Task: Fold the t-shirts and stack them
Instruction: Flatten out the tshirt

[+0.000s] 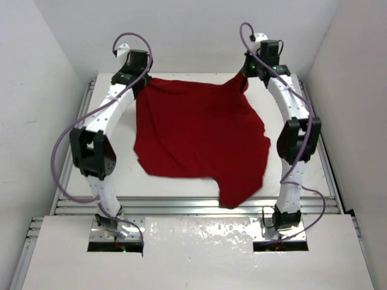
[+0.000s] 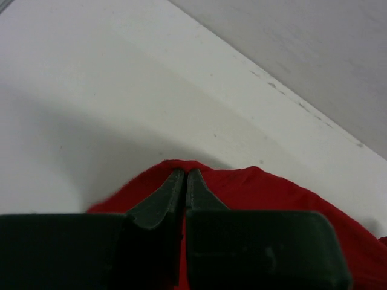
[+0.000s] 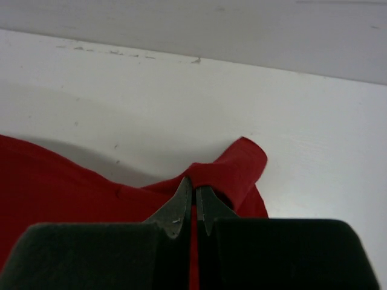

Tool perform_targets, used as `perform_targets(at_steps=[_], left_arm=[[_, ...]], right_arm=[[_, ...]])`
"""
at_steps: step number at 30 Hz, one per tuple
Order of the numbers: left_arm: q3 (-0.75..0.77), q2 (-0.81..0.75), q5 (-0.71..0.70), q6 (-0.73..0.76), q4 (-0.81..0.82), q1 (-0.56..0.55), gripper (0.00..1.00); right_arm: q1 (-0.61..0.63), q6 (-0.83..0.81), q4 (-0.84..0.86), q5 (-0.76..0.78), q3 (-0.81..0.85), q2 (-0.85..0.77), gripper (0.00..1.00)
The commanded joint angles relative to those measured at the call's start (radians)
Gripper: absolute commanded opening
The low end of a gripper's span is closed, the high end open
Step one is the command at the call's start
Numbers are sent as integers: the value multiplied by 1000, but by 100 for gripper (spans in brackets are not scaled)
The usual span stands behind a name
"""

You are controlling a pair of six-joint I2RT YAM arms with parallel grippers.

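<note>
Both hands work at the far side of the table [image 1: 121, 181], each pinching a far corner of the shirt [image 1: 199, 133]. The left hand [image 2: 184, 176] is closed tight on a fold of red cloth at the far-left corner. The right hand [image 3: 193, 188] is likewise clamped on the bunched far-right corner, where the fabric curls into a small roll just beyond its tips.

The dark red shirt lies spread across the middle of the table, its far edge drawn between the two hands. Its near part is wrinkled, and one flap trails toward the near rail [image 1: 181, 205] on the right side. Whether the hem or the shoulders are held is hard to tell from above.

The step in hand appears to be laying the shirt out flat before the first fold: the cloth is gripped but not yet smooth. The next move likely calls for the right hand to let go and take a fresh hold while the left keeps its grip. No fold is made and nothing is stacked, so the task looks to be at an early stage.
</note>
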Motion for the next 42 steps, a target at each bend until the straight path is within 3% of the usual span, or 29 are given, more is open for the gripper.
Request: perform_targets(at_steps=[1,5,9,12,15,19,23,24,25,27,30,32,34,37,38,39,41,42], left_arm=[[48,60,-56,3,203,32,0],[177,275,-4,51,270,80,0],[262,390,80,78,284,100,0],[139,366,103,74,396,100,0],[111,366,64,59,404,108,0],[169,368,63,2,301,154,0],[159,257,97,35,278,152,0],[177,245,76,11,254,152,0],[194,240,59,-1,220,155,0],[228,236,-4,-61,116,157,0],[187,217,0,-102,77,157,0],[110,177,20,-125,82,157,0],[40,109,20,-133,100,155,0],[-121,-17,-10,-201,76,155,0],[-240,-58,-10,-234,86,155,0],[-301,-100,-10,-253,100,155,0],[-478,-207,10,-273,167,155,0],[-517,-232,14,-274,190,155,0]], right_arm=[[17,7,266,-47,73,83,0],[17,-10,318,-8,269,267,0],[13,-33,407,16,212,318,0],[11,-32,473,9,170,339,0],[11,-26,447,-13,273,414,0],[10,-26,445,-5,250,390,0],[10,-1,321,21,161,251,0],[5,58,281,9,150,194,7],[3,80,249,-31,144,177,8],[2,138,183,-138,153,177,3],[2,128,204,-139,123,171,0],[2,108,249,-163,2,123,0],[23,79,324,-221,-207,-22,0],[98,98,208,-133,-393,-208,0],[144,132,183,-105,-454,-255,3],[169,161,169,-96,-617,-307,5],[256,259,273,-31,-818,-467,30],[270,284,328,-19,-985,-510,34]])
